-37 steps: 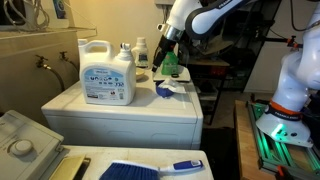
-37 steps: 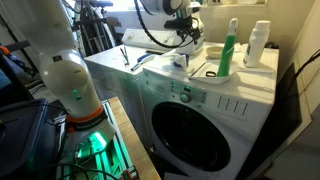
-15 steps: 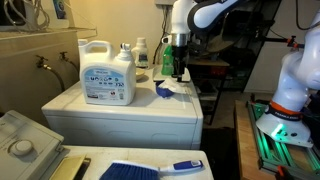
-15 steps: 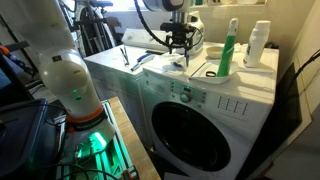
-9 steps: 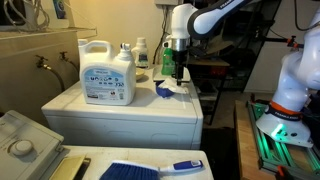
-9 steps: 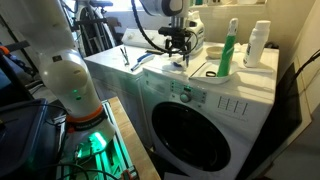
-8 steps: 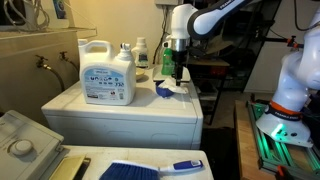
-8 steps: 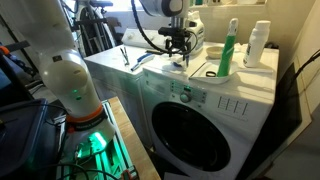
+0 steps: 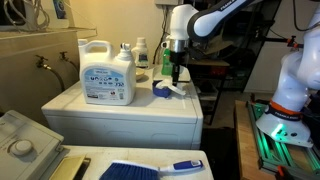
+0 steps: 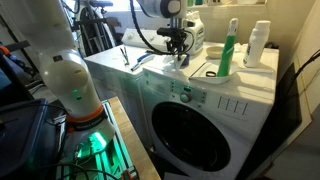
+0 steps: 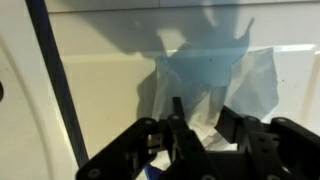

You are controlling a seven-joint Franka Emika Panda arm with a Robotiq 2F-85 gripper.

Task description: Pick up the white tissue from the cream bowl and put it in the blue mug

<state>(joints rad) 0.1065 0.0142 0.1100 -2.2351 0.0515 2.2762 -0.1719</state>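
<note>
The white tissue lies crumpled on the washer top, against the small blue mug. My gripper points straight down onto it, as both exterior views show. In the wrist view the two black fingers stand close together with folds of the tissue between them. More tissue spreads beyond the fingers. A bit of blue from the mug shows at the bottom edge. I cannot make out the cream bowl in the wrist view.
A big white detergent jug stands to the left on the washer top. A green bottle and a white bottle stand at the back. A blue-handled brush lies in the foreground.
The gripper swung over the tissue and lowered onto it. In the last half second its fingers drew in from wide open, and the tissue shifted slightly beside the mug.
</note>
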